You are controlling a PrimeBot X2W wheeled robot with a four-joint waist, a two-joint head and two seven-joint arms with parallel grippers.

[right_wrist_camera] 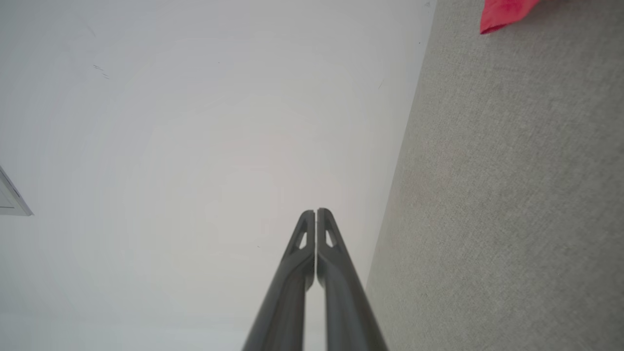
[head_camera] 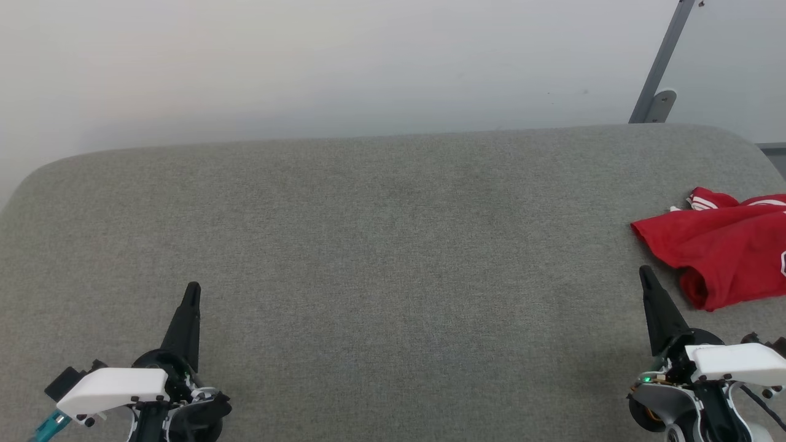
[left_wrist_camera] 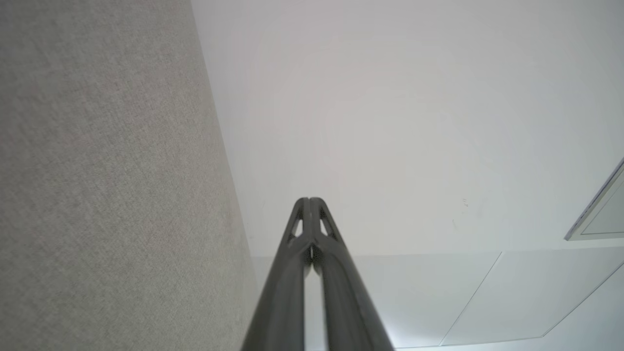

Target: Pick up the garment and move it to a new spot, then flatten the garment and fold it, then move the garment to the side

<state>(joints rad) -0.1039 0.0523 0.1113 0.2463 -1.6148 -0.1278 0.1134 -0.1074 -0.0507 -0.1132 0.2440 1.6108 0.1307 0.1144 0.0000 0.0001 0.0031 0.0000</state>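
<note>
The garment point(head_camera: 724, 252) is seen bunched at the far right edge of the grey surface point(head_camera: 381, 245), just up-right of the right gripper point(head_camera: 646, 274), way closer vs the left gripper point(head_camera: 193, 288). Both sets of fingers are pressed together, nothing held.

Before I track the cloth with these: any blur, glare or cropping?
Head view: even, soft light, sharp, but the garment is cut off by the right edge. Right wrist view: tilted, the garment barely enters at the top. Left wrist view: no glare.
</note>
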